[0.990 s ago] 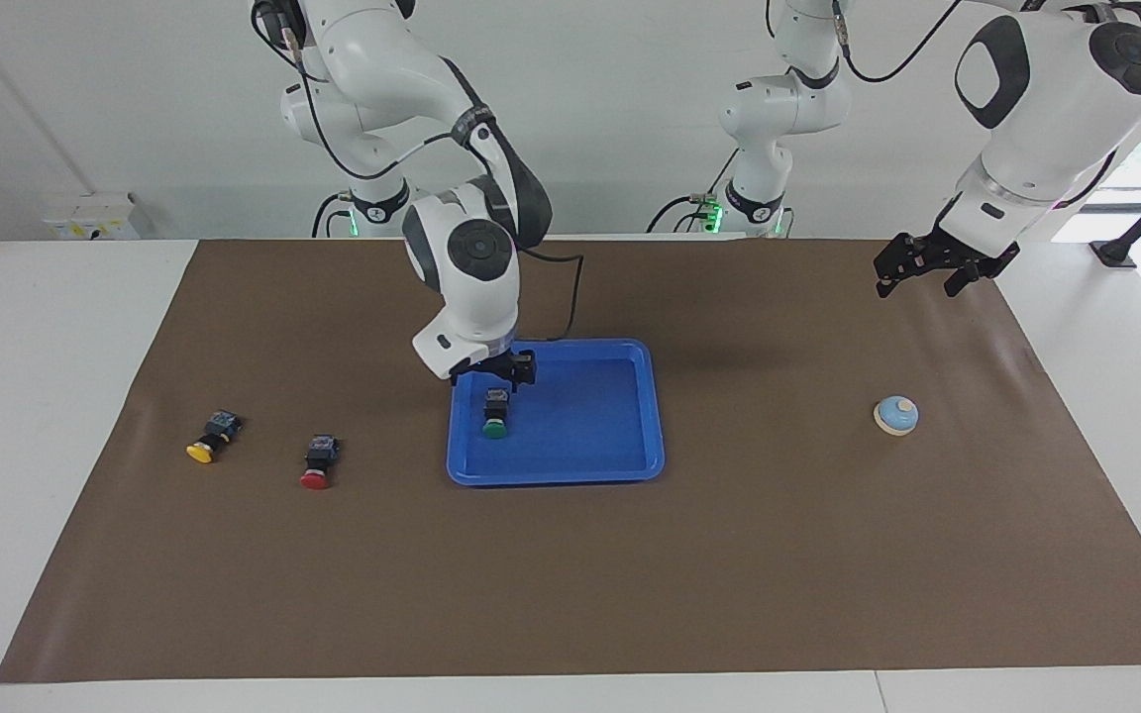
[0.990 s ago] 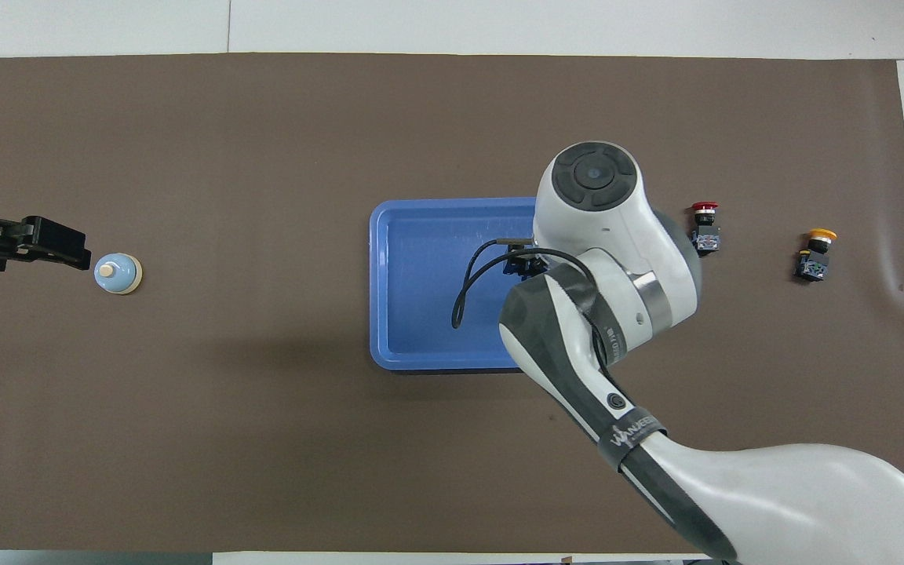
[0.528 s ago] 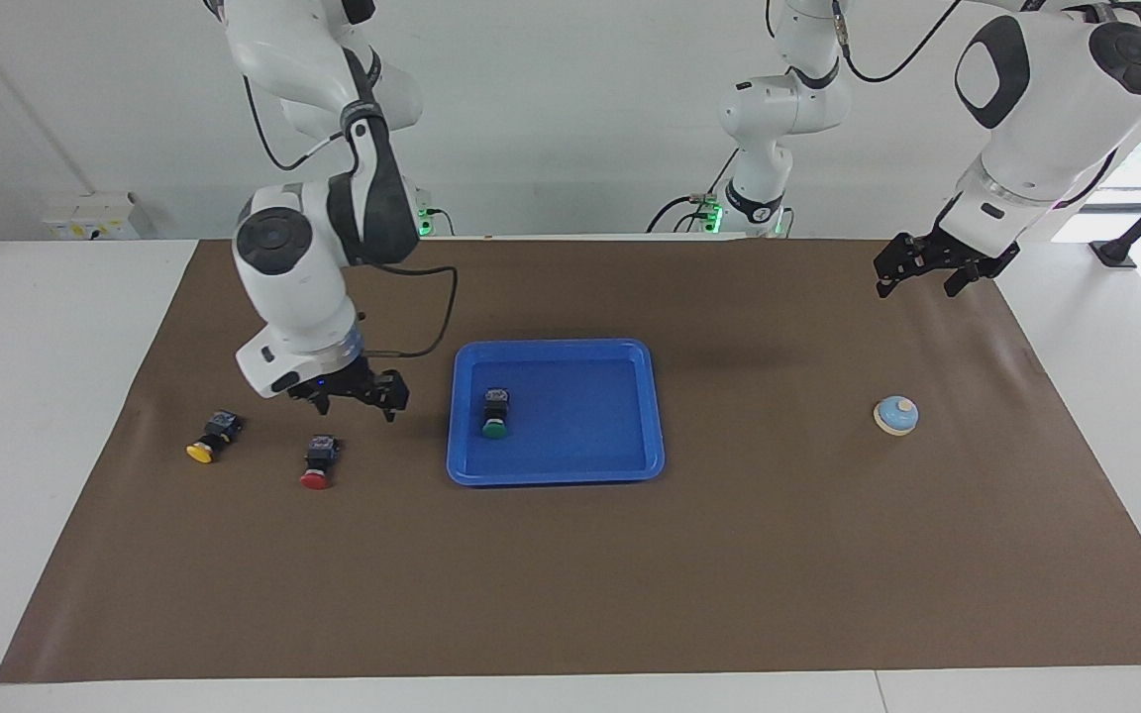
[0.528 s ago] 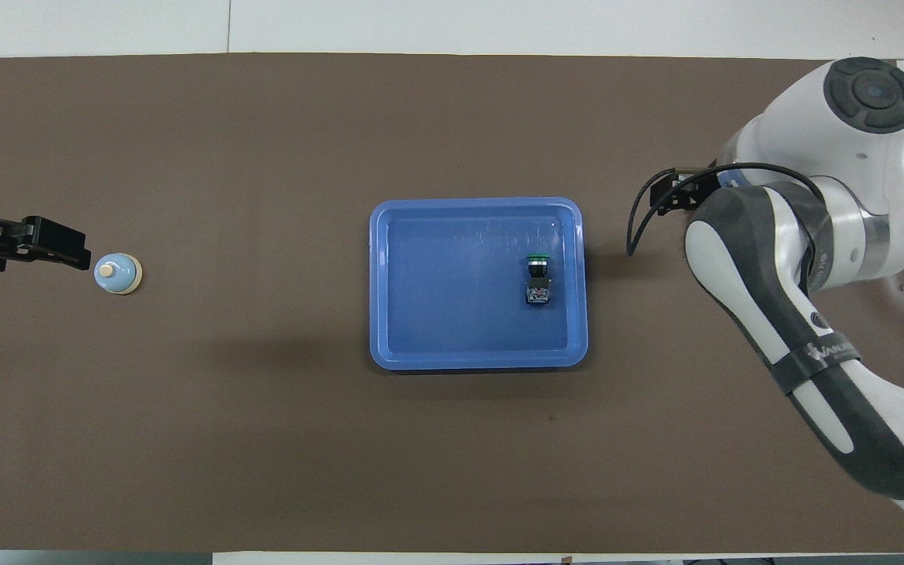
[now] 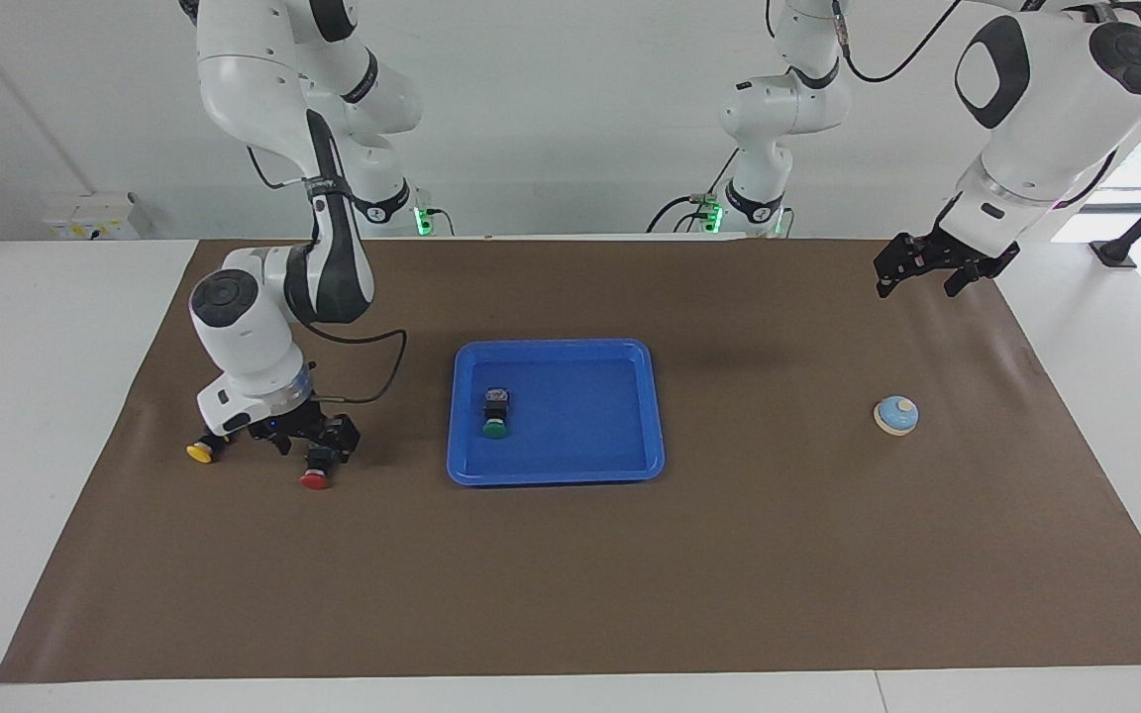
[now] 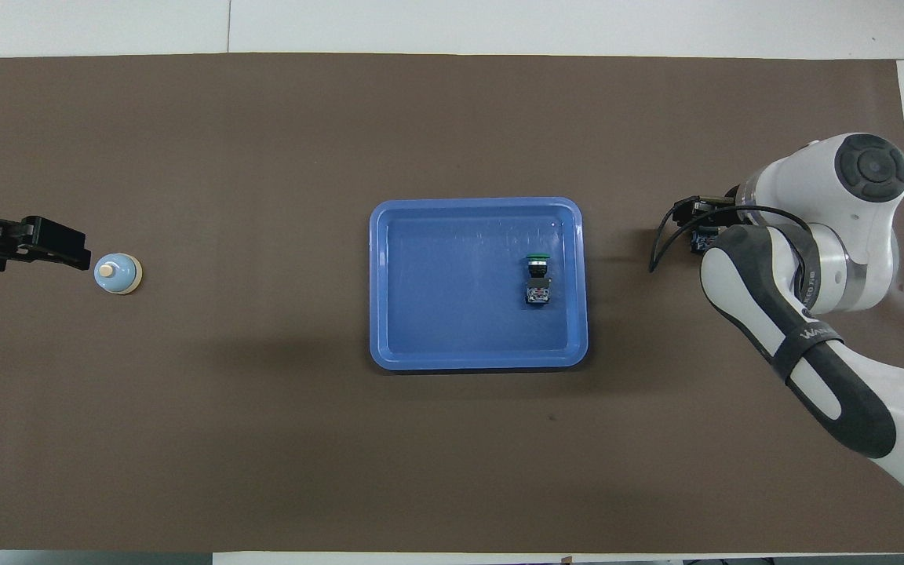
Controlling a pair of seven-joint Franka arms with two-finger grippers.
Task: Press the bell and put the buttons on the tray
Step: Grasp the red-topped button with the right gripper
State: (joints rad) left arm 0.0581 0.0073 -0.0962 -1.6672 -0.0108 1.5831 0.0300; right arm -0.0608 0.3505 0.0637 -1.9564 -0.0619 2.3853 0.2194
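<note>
1. The right gripper (image 5: 305, 436) is sitting low with fingers spread around the red button (image 5: 317, 469), beside the yellow button (image 5: 200, 452).
2. The green button (image 5: 496, 412) is lying in the tray (image 5: 559, 471).
3. The left gripper (image 5: 917, 269) is waiting spread open, above the mat (image 5: 729, 555), with the bell (image 5: 896, 415) lying well clear of it.

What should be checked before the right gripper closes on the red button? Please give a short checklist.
1. Right gripper low at the red button: ok.
2. Its fingers open: ok.
3. Red button's body squarely between the fingers: cannot tell.
4. Yellow button apart from the fingers: cannot tell; it lies close beside the gripper.
5. Blue tray has bare floor beside the green button: ok.
6. Left gripper open and waiting in the air, not touching the bell: ok.
</note>
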